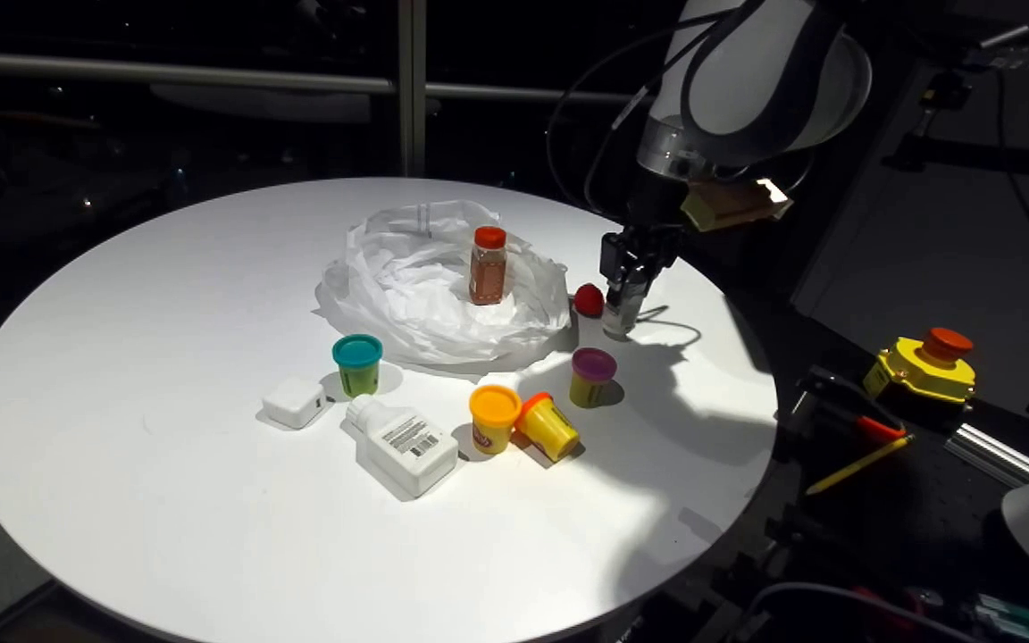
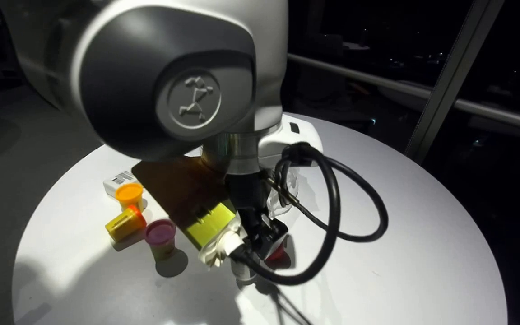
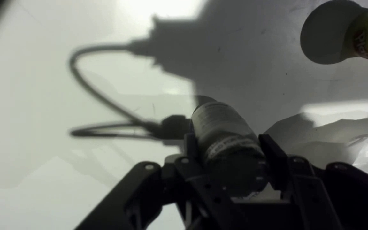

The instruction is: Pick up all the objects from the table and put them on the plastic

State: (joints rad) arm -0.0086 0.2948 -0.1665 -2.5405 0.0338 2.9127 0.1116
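Observation:
My gripper [image 3: 227, 140] is shut on a small round bottle [image 3: 217, 119] with a dark cap and pale label, its base at the tabletop. In an exterior view, the bottle [image 1: 619, 321] is right of the plastic [image 1: 363, 313], a crumpled whitish sheet bearing a red-capped bottle [image 1: 488, 272]. A red round object [image 1: 588, 300] sits between them. Toward the front stand a teal-lidded cup [image 1: 358, 366], a purple-lidded cup [image 1: 589, 379] and an orange-lidded cup [image 1: 494, 420]. A yellow cup [image 1: 553, 430] lies tipped, with a white bottle [image 1: 412, 446] and white block [image 1: 295, 403] farther left.
All this is on a round white table [image 1: 166, 536]. A dark bench with a yellow box and red button [image 1: 925, 371] stands beyond its right edge. In an exterior view, a black cable [image 2: 332, 216] loops beside the wrist, and the arm [image 2: 165, 85] covers most of the plastic.

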